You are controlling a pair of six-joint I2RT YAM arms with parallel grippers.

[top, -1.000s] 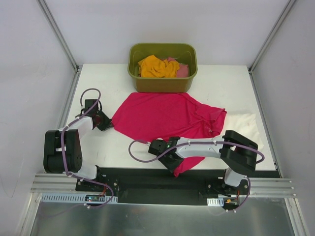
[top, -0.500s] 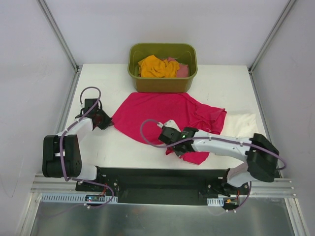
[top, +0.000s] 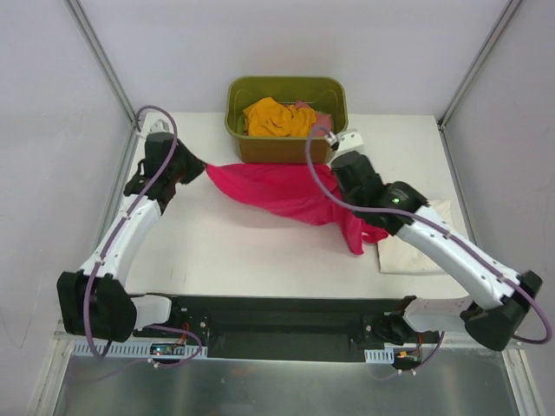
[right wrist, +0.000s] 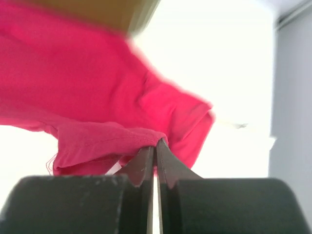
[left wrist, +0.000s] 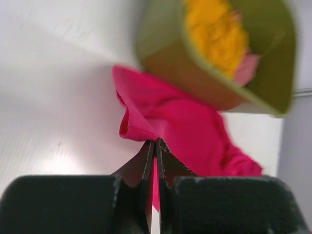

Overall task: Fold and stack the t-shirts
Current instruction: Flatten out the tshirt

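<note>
The crimson-pink t-shirt [top: 282, 191] hangs stretched between both grippers in front of the tub, its lower part trailing down to the table at the right. My left gripper [top: 198, 166] is shut on its left edge [left wrist: 141, 129]. My right gripper [top: 334, 169] is shut on its right edge [right wrist: 112, 136]. The cream-white t-shirt [top: 421, 247] lies flat on the table at the right, partly under my right arm. The orange t-shirt [top: 276, 117] and the salmon-pink t-shirt [top: 321, 121] lie crumpled in the tub.
The olive-green plastic tub [top: 286, 147] stands at the back middle of the white table [top: 217, 251], just behind the held shirt. Grey walls with metal posts close in the left, right and back sides.
Both arms have swung up and back toward the tub, lifting the crimson-pink shirt off the table. The right gripper went from the near edge of the shirt to beside the tub.
</note>
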